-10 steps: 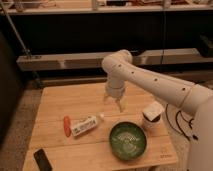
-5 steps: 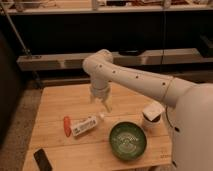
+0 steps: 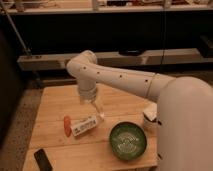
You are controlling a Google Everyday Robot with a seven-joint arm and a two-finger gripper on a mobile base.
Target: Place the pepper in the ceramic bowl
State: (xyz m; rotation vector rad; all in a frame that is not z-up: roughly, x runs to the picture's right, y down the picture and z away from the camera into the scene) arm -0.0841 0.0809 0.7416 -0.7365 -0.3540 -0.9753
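Note:
The pepper (image 3: 67, 126) is small, slim and orange-red. It lies on the wooden table (image 3: 55, 100) at the left, right beside the left end of a white labelled tube (image 3: 85, 125). The ceramic bowl (image 3: 128, 141) is round, glossy green with a lighter mottled inside, and stands at the front right, holding nothing. My gripper (image 3: 90, 101) hangs from the white arm above the table's middle, a little above and to the right of the pepper and over the tube's right end. It holds nothing that I can see.
A small white cup (image 3: 149, 120) stands at the right edge, behind the bowl. A dark flat device (image 3: 43, 160) lies at the front left corner. Dark shelving runs behind the table.
The arm has swung left across the table, moving the gripper from above the bowl's side to near the tube and pepper. The objects have not moved.

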